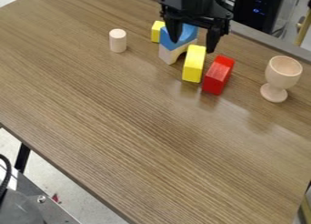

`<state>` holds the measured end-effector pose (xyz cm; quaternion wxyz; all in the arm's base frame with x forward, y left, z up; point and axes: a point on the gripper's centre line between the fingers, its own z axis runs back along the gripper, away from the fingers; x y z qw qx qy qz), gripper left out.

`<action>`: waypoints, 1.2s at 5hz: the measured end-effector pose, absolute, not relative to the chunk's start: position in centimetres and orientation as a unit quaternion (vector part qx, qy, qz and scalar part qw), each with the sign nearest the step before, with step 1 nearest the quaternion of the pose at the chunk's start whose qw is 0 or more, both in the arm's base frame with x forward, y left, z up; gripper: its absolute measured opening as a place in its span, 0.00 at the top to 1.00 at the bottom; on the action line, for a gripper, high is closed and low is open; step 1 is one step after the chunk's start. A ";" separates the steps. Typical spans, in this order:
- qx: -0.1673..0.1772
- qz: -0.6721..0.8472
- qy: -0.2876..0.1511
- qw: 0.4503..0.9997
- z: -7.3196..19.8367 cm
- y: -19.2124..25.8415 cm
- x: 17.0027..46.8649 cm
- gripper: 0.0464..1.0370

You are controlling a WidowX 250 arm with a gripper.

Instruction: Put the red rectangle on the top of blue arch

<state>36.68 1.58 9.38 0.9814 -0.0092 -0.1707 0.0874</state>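
Observation:
High at the top centre of the camera view, the black gripper [193, 44] hangs with its two fingers spread apart, above and partly in front of the blocks. The blue arch [176, 38] lies under it, curved hollow facing up, on top of a pale wooden arch [169, 55]. One finger overlaps the blue arch in the view; whether they touch I cannot tell. The red rectangular block [218, 75] lies on the table to the right of a yellow block [193, 63], lower right of the gripper. Nothing shows between the fingers as held.
A second yellow block [157, 32] sits behind the arches at their left. Farther left a pale wooden cylinder [117, 40] stands upright. A wooden goblet [280, 78] stands right of the red block. The brown table [133, 127] has its far edge behind the blocks.

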 end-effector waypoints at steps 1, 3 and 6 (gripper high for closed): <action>-0.010 0.087 -0.155 0.984 8.3 1.5 36.4 0.04; -0.027 0.053 -0.205 0.977 8.2 -0.6 39.2 0.04; -0.034 0.035 -0.241 0.969 8.2 -2.8 40.3 0.04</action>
